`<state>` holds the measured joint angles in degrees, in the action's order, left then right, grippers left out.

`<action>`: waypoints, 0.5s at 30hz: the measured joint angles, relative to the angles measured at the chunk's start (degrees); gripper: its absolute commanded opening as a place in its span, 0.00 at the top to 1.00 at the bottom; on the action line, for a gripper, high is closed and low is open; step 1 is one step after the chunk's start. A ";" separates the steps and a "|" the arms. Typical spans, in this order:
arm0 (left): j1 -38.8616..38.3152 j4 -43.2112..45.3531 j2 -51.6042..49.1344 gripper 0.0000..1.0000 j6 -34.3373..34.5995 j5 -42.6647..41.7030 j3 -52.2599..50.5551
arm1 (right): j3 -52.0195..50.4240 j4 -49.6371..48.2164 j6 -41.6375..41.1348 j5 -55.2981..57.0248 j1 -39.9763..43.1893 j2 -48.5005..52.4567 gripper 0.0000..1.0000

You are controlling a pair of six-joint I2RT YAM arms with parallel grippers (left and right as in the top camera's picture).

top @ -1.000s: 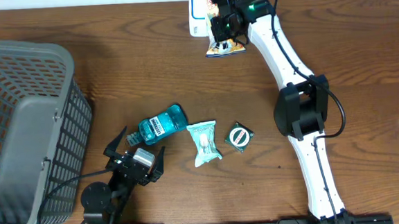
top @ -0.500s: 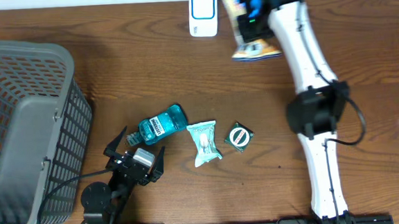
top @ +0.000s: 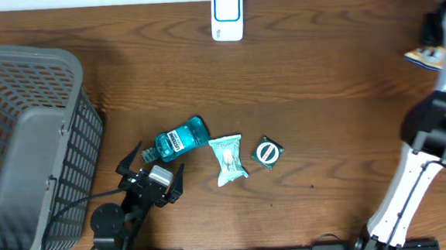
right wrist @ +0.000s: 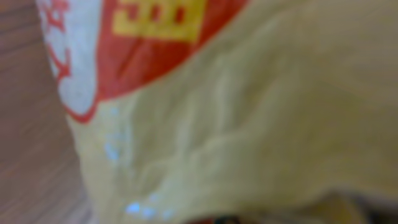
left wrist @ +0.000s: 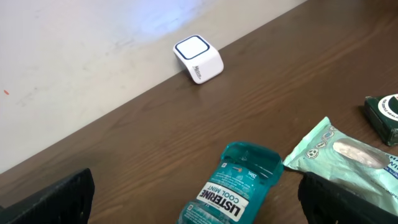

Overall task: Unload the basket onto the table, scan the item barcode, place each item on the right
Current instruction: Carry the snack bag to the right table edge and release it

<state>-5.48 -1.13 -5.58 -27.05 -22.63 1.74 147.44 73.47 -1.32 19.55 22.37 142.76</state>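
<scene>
The yellow snack packet (top: pixel 427 55) hangs over the tabletop's (top: pixel 323 119) far right edge, pinched in the shut right pincer (top: pixel 434 38); well apart from the white scanner (top: pixel 226 15), likely too far for a read; the left pincer (top: pixel 157 165) rests wide open, empty, beside the mouthwash bottle (top: pixel 180 138).

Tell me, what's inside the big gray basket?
Inside the basket only its own gray floor and mesh walls show; no items are visible there. Its left part runs past the picture's edge, so that side cannot be checked.
</scene>
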 measured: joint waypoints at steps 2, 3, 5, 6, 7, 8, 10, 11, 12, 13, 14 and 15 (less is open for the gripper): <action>0.00 0.02 0.00 0.02 0.00 0.00 0.00 | -2.49 -2.67 -0.39 -2.60 3.39 0.00 0.99; 0.00 0.02 0.00 0.02 0.00 0.00 0.00 | -4.00 -3.82 -0.61 -4.04 5.14 0.00 0.99; 0.00 0.02 0.00 0.02 0.00 0.00 0.00 | -7.06 -5.73 -0.90 -6.54 7.80 0.00 0.95; 0.00 0.02 0.00 0.02 0.00 0.00 0.00 | -8.66 -6.62 -1.20 -7.45 8.76 0.00 0.88; 0.00 0.00 0.00 0.02 0.00 0.00 0.00 | -10.29 -7.58 -1.60 -8.39 9.64 0.00 0.80; 0.00 0.00 0.00 0.02 0.00 0.00 0.00 | -11.91 -8.44 -2.36 -9.53 10.47 0.00 0.59; 0.00 0.00 0.00 0.02 0.00 0.00 0.00 | -14.25 -9.42 -3.28 -11.54 11.52 0.00 0.32; 0.00 0.00 0.00 0.02 0.00 0.00 0.00 | -14.80 -9.44 -3.50 -12.63 11.87 0.02 0.09; 0.00 0.00 0.00 0.02 0.00 0.00 0.00 | -14.84 -9.51 -3.74 -14.03 12.13 0.02 0.01; 0.00 0.00 0.00 0.02 0.00 0.00 0.00 | -14.78 -9.60 -3.82 -15.08 12.28 0.00 0.01; 0.00 0.00 0.00 0.02 0.00 0.00 0.00 | -14.36 -9.22 -3.96 -16.55 12.48 0.00 0.01; 0.00 0.00 0.00 0.02 0.00 0.00 0.00 | -13.77 -8.85 -4.04 -18.45 12.66 0.00 0.01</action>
<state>-5.48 -1.13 -5.58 -27.05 -22.63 1.74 133.67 64.62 -5.37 1.10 35.03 142.76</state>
